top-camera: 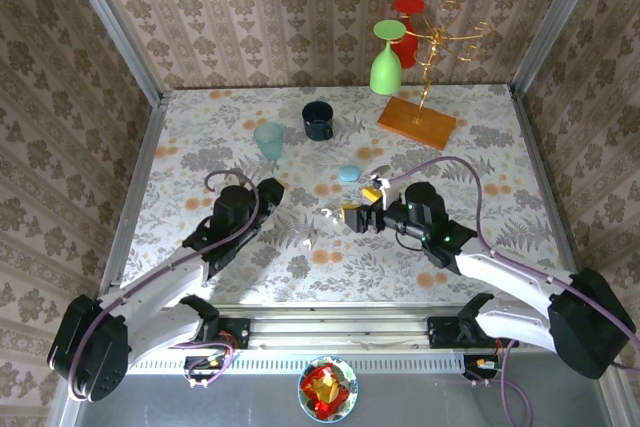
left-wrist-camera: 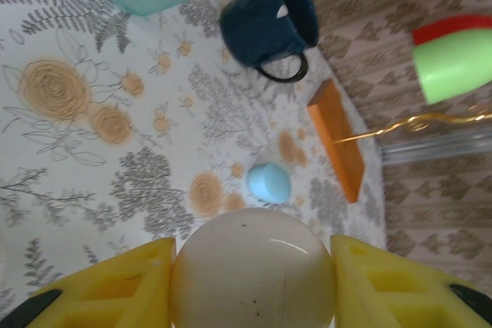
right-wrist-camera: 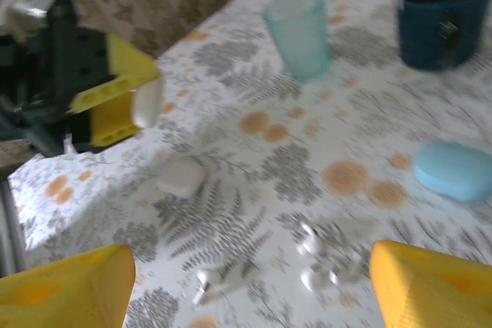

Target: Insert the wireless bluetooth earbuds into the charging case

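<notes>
My left gripper [left-wrist-camera: 252, 278] is shut on a white pebble-shaped charging case [left-wrist-camera: 252, 263], which sits between its yellow fingers [left-wrist-camera: 115, 282]. From above, that gripper [top-camera: 272, 190] is left of the table's middle. The wireless bluetooth earbuds lie loose on the flowered table: one earbud [right-wrist-camera: 204, 279] near my right gripper's left finger, and two more [right-wrist-camera: 315, 255] close together, all blurred. They appear as small white specks [top-camera: 326, 214] in the top view. My right gripper [right-wrist-camera: 250, 293] hovers well above them, open and holding nothing; from above it [top-camera: 358, 204] is just right of the earbuds.
A second white case [right-wrist-camera: 181, 177] lies on the table between the grippers. A pale blue case [right-wrist-camera: 453, 168] lies to the right. Further back stand a teal cup [top-camera: 268, 139] and a dark blue mug [top-camera: 318, 120]. At the back right stands an orange-based wire stand [top-camera: 416, 122] with hanging glasses.
</notes>
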Motion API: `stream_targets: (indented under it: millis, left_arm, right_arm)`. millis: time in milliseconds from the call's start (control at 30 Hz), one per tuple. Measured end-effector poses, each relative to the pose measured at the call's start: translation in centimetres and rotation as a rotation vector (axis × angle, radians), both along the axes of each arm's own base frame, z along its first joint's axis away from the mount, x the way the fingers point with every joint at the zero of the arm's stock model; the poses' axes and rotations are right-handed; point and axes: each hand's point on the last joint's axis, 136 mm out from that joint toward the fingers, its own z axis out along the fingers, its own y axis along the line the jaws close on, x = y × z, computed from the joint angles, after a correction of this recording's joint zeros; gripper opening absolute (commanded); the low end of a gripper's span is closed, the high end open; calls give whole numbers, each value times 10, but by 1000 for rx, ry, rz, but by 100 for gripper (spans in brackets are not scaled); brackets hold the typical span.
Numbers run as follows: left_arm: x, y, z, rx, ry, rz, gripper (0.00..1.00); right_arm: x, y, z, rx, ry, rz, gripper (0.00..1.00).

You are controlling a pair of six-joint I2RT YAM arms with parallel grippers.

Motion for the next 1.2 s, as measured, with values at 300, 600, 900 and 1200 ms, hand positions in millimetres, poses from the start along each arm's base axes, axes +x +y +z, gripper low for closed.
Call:
stream_targets:
  millis: [300, 600, 900, 1200]
  left_arm:
    - [-3, -9, 17, -108, -12, 3, 43]
    - [0, -11, 26, -154, -30, 9, 43]
    - [-1, -11, 31, -167, -42, 7, 44]
    - [1, -8, 33, -171, -52, 19, 45]
  right_arm:
    - [7, 65, -2, 20, -66, 130, 81]
    - [33, 104, 6, 86, -67, 151, 77]
    - [53, 131, 8, 131, -19, 172, 68]
    - [54, 146, 7, 159, 23, 222, 40]
